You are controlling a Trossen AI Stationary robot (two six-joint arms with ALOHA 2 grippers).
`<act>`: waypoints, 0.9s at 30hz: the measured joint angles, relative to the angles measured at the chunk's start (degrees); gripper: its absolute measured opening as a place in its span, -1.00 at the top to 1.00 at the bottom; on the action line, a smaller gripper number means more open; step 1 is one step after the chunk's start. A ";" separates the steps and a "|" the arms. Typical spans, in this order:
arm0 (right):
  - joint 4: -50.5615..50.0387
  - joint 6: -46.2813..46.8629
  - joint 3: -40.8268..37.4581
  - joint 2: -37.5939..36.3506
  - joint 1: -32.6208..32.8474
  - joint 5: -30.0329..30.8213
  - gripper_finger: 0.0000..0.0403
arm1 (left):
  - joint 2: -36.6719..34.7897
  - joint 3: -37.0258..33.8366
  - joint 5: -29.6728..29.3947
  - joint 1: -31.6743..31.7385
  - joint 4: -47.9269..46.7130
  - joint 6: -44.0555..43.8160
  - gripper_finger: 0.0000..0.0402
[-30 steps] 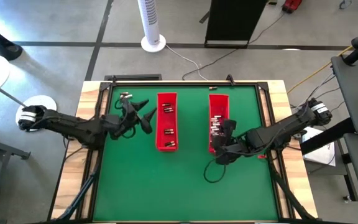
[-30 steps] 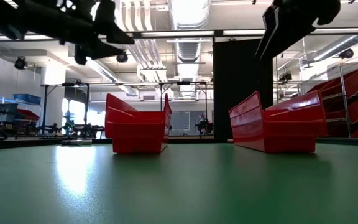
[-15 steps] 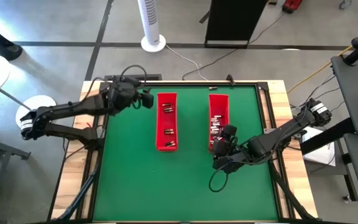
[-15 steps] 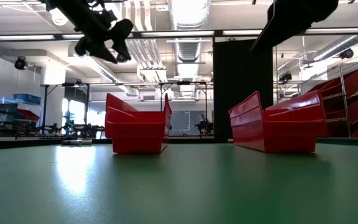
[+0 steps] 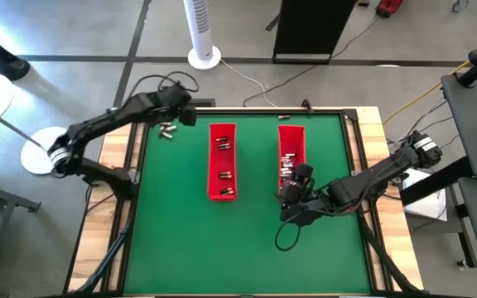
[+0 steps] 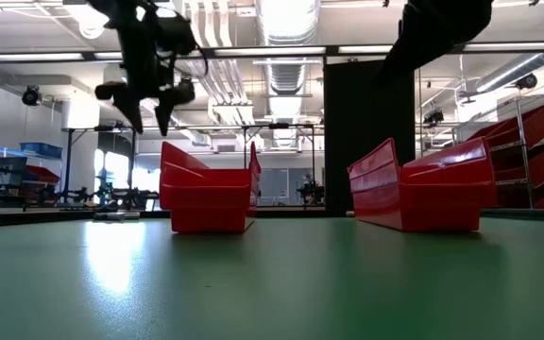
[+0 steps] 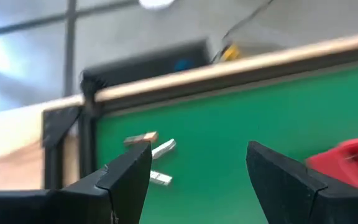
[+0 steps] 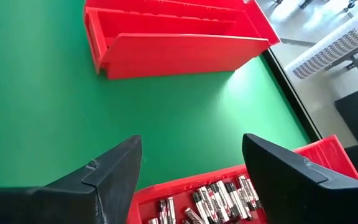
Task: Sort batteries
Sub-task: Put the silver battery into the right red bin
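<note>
Three loose batteries (image 5: 168, 130) lie on the green mat near its far left corner; the left wrist view shows these batteries (image 7: 157, 149) too. My left gripper (image 5: 186, 116) hangs open above the mat just beyond them, pointing down, nothing between its fingers (image 7: 129, 171). More batteries (image 5: 224, 175) lie in the left red tray (image 5: 212, 161). A pile of batteries (image 8: 210, 200) fills the right red tray (image 5: 299, 136) near its middle. My right gripper (image 5: 290, 193) hovers open over that tray's near end, holding nothing.
The two long red trays stand side by side, running from near to far on the mat, with a bare strip (image 5: 257, 165) between them. The mat's raised wooden and black frame (image 5: 222, 108) runs along the far edge. A cable loop (image 5: 286, 236) hangs below my right arm.
My left gripper has swung from beside the left tray toward the table's far left corner, sinking and tipping from nearly level to pointing down over the loose batteries. It stays open. My right gripper has kept almost still over the right tray.
</note>
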 joint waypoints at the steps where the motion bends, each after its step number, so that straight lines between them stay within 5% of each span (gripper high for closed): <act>1: -0.01 -0.02 -0.16 0.00 0.00 0.00 -0.34 | 1.73 0.58 0.06 0.55 -1.54 -0.17 -0.20; 11: -0.04 -1.70 -1.76 0.00 -0.13 -0.09 -0.33 | 10.26 -2.82 12.25 9.84 -5.43 -12.91 -0.20; 21: 0.08 -3.80 -3.49 0.00 -0.13 0.13 -0.33 | 9.45 -13.32 12.37 9.81 1.54 -28.17 -0.20; 27: 2.16 -6.07 -4.34 0.00 -0.13 0.13 -0.26 | 9.38 -20.96 10.71 9.81 14.91 -42.37 -0.20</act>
